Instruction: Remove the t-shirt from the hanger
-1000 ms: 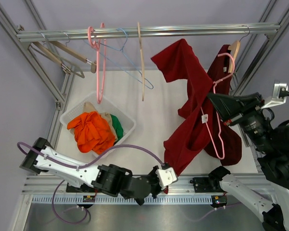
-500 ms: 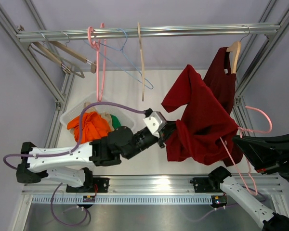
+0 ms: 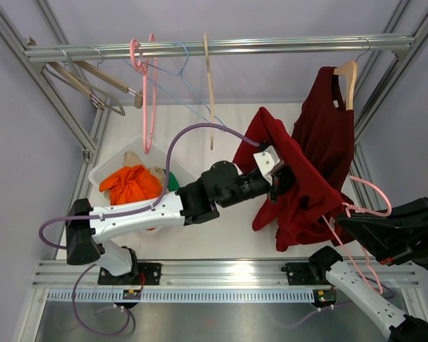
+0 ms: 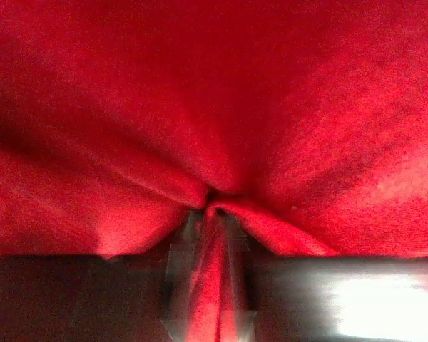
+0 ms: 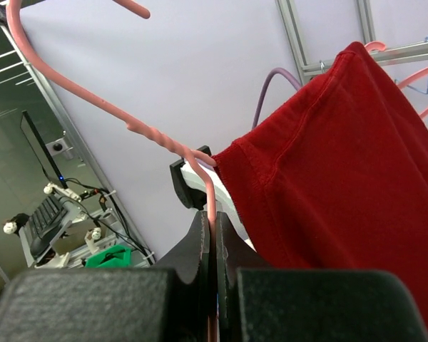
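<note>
Left gripper (image 3: pixel 281 181) pinched on t-shirt (image 3: pixel 307 208), right gripper (image 5: pixel 212 229) clamped on pink hanger (image 5: pixel 160 137); best draw them steadily apart so cloth slips free.

The white bench (image 3: pixel 228 239) has one white plastic tub (image 3: pixel 115 154) on it. The tub sits flat on the left side of the bench, close to the edge. A pile of clothes (image 3: pixel 132 187) fills it: orange, green and tan.
</note>
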Tool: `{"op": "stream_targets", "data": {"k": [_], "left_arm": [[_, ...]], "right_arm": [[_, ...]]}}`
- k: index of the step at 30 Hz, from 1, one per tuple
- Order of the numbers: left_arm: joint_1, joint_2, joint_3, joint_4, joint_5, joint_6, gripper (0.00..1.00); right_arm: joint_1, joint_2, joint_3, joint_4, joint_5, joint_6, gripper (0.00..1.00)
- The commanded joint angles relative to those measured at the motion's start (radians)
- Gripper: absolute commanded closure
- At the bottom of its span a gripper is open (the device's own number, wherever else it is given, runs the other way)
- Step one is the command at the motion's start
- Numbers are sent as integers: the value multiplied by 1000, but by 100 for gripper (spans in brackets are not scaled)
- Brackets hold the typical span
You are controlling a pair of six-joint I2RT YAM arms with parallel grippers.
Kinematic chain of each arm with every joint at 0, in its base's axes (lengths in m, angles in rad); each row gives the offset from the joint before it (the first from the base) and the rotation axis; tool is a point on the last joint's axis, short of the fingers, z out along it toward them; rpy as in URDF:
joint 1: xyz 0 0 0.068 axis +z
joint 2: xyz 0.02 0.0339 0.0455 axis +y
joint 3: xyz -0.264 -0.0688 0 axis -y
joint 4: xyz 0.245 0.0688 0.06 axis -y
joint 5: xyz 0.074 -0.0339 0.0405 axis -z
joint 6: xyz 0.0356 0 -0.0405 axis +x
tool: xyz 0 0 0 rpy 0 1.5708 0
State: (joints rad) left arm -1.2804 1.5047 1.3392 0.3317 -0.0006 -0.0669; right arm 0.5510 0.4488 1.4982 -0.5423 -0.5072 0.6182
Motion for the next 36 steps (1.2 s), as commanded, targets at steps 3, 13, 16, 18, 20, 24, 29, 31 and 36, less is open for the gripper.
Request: {"op": "stream_targets", "data": {"k": [3,13,16,18,20,24,29,31,36], "left_arm": [[18,-60,18,95,57,-16,100],[-42,-331,-150,-23,-101,-22,100],[-69,-432,-173,-80,-81,-48,100],[-127,-484,-173,-124,-99,-33,100],[-158,-561,-176,-190,-177,-4,100],[-165,-716,-196,-350,-311,-11,100],[-165,-894,-116,-606,-499,9,100],[-165,-934,-66,-658,-547,35,100],[-165,-930,66,-655,-647,147,100]], "right_arm": [[7,5,16,81,-36,3,100],[9,-68,125,-185,97,-98,100],[12,-88,168,-271,147,-120,100],[18,-102,175,-309,168,-133,100],[23,-114,166,-326,180,-138,100],[36,-128,174,-340,210,-153,100],[44,-122,171,-346,194,-166,100],[44,-110,142,-320,173,-169,100],[44,-70,80,-225,108,-158,100]]}}
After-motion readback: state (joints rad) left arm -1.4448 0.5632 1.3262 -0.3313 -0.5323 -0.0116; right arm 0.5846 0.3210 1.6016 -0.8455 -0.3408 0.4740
